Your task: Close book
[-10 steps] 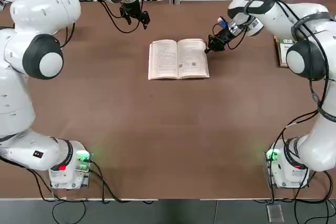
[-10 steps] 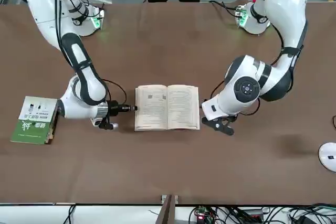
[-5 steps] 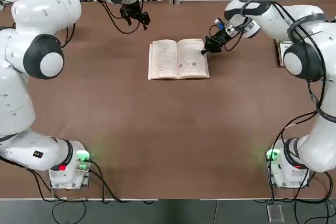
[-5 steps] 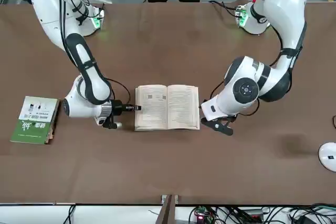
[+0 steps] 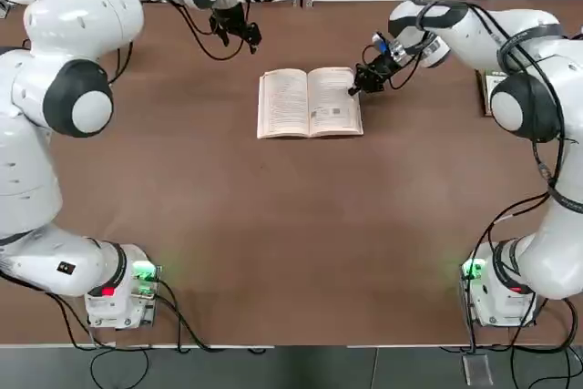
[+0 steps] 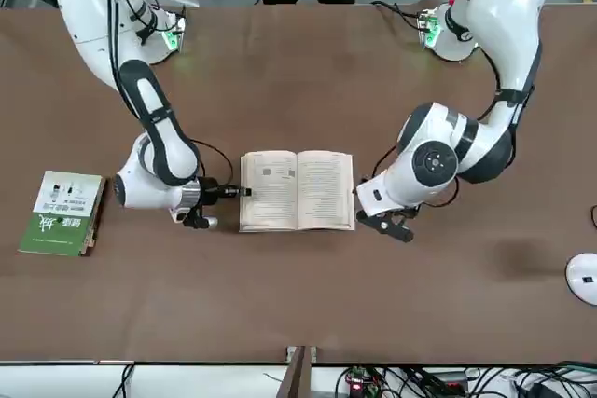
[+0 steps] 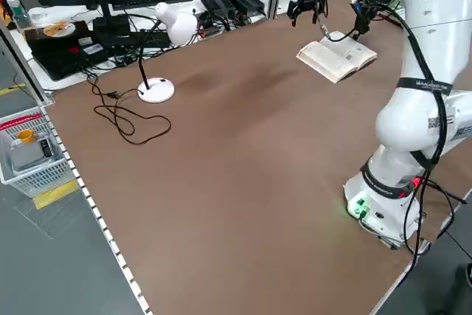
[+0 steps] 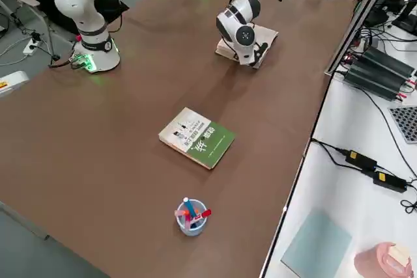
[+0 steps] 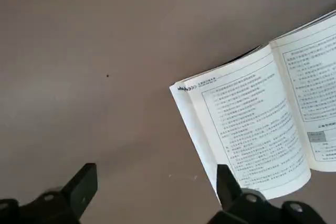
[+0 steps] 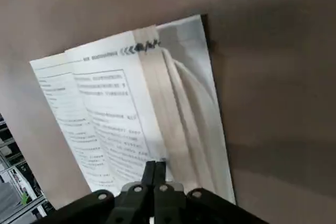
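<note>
2 grippers flank the open book (image 5: 310, 102): right gripper (image 5: 355, 88) pinched together at its edge, left gripper (image 5: 235, 35) spread apart.

One camera hangs high and looks straight down on the desk (image 5: 301, 225). One faces the robot from across it. Two sit up high at the sides and look down slantwise. A small camera on each wrist looks from very near. All six see the open book (image 5: 310, 102).
</note>
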You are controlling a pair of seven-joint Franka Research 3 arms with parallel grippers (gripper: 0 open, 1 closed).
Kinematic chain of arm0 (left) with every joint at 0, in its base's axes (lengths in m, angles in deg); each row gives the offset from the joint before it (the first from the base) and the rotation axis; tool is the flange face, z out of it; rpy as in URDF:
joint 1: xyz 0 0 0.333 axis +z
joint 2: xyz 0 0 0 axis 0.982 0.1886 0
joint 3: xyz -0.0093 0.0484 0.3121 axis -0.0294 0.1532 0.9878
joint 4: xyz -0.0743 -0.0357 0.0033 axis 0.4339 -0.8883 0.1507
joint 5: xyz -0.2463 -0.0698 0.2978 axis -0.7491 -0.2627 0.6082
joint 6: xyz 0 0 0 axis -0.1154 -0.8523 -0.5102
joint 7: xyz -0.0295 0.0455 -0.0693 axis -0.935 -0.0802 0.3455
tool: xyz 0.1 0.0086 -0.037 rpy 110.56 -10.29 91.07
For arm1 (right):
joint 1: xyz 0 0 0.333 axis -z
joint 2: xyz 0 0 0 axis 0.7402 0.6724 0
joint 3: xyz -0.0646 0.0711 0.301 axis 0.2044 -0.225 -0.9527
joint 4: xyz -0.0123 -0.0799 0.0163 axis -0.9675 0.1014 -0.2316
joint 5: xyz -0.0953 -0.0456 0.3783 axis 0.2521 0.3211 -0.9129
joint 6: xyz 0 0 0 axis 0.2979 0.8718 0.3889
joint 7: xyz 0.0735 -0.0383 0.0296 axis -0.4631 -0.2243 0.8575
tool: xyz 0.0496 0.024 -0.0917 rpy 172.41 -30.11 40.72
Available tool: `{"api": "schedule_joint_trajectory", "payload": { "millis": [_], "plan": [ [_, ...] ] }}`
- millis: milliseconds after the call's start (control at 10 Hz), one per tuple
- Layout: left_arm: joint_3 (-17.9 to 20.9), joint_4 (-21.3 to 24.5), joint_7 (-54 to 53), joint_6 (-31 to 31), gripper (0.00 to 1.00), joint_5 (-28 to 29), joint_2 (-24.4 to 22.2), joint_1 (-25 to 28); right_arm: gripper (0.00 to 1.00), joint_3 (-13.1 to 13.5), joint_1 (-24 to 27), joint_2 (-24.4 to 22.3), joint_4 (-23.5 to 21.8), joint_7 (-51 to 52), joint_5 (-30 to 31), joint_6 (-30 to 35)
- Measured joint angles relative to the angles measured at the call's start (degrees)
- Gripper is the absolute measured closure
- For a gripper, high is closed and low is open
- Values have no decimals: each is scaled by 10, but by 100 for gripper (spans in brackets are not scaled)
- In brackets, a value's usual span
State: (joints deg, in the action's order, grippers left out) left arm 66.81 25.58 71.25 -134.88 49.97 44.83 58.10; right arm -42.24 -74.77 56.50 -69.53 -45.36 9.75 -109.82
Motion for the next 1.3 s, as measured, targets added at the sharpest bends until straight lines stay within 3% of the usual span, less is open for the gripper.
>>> {"api": "schedule_joint_trajectory", "payload": {
  "millis": [1300],
  "plan": [
    [-1,0,0,-30,0,0,23,-15,99,0,-11,24,0,21,-6,-38]
  ]
}}
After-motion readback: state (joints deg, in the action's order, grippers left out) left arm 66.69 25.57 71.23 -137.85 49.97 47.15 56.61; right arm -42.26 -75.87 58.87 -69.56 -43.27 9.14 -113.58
